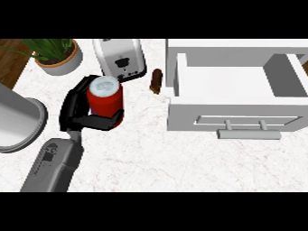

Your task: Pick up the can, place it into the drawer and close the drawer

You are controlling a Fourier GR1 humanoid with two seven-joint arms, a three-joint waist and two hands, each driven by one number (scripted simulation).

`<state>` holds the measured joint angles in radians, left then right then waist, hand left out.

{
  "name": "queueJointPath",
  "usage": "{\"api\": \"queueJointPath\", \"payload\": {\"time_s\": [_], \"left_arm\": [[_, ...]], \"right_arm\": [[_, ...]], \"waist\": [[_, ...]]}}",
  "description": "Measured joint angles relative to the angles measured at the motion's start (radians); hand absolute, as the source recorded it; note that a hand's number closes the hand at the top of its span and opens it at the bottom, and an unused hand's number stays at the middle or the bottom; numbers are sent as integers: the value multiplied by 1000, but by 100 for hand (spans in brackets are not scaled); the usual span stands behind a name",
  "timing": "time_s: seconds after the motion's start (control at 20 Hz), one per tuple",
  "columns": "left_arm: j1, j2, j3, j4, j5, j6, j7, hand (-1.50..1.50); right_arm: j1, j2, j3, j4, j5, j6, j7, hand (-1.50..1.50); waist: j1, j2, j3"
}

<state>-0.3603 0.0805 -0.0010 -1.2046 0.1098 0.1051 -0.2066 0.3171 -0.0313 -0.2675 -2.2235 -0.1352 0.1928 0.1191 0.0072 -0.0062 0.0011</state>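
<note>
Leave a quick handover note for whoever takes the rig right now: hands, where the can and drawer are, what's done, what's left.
Left hand: curled round the red can, upright, left of the drawer.
Right hand: not in view.
Drawer: pulled open, nothing showing inside, handle facing the robot.
Nearby: toaster and a small brown object between can and drawer.
Done: can grasped.
Left: carry it right over the drawer wall, set it inside, release, push the drawer shut.

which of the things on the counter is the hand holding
The red cylindrical can with the pale top; the left hand curls round it.
</note>
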Motion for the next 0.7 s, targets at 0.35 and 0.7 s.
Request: {"api": "queueJointPath", "payload": {"time_s": [0.35, 0.7], "left_arm": [[-107, -45, -78, -168, -56, 99, 241, 150], [-307, -72, -125, -146, -111, 182, 386, 150]], "right_arm": [[-6, 9, -6, 10, 0, 11, -14, -150], [20, 10, -17, 3, -4, 34, -35, -150]], "waist": [[-10, 3, -1], [-18, 5, -1]]}}
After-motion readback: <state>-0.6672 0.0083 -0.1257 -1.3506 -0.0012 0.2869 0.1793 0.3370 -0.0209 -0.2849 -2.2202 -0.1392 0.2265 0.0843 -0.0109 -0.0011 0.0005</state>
